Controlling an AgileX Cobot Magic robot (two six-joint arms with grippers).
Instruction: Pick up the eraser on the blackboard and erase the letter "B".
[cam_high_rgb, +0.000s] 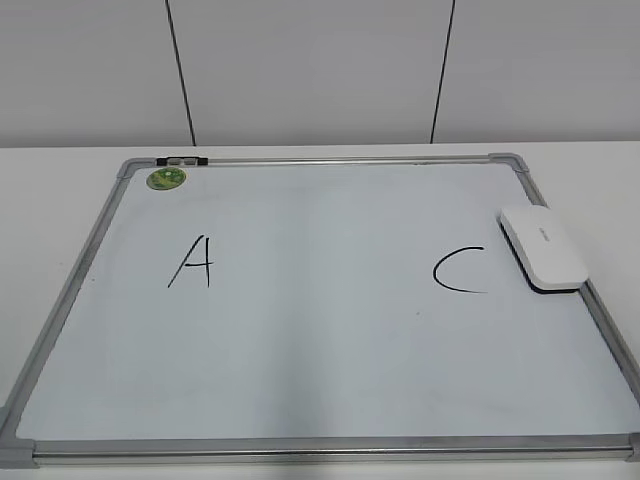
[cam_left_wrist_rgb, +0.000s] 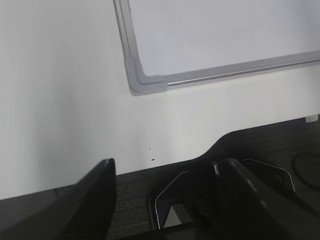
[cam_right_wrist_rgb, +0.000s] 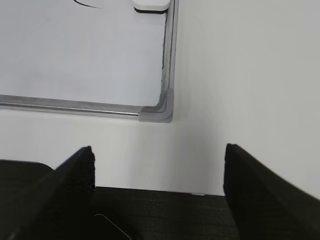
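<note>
You have the blackboard (cam_high_rgb: 320, 330) lying flat on the white table (cam_high_rgb: 60, 165) — a smooth, glossy white panel in a silver-grey metal frame with rounded grey plastic corners. It fills most of the exterior view. A thin black "A" (cam_high_rgb: 193, 262) sits left of centre and a "C" (cam_high_rgb: 458, 270) right of centre; the stretch between them is bare white, with no "B" visible there.

The eraser (cam_high_rgb: 543, 247) rests at the right edge of the frame, just beside the "C" and touching the board's right rail. It is a white rounded-rectangular plastic block with faint grey lettering on top and a dark underside showing along its lower edge. Its long axis runs from upper left to lower right, roughly along the rail.

A small round green magnet (cam_high_rgb: 166, 179) sits in the board's upper left corner.

Both grippers hang off the board, over the table's near edge — the left gripper (cam_left_wrist_rgb: 167, 200) by the board's lower left corner, the right gripper (cam_right_wrist_rgb: 159, 185) by its lower right corner. Each has its dark matte fingers spread apart, grasping nothing.
</note>
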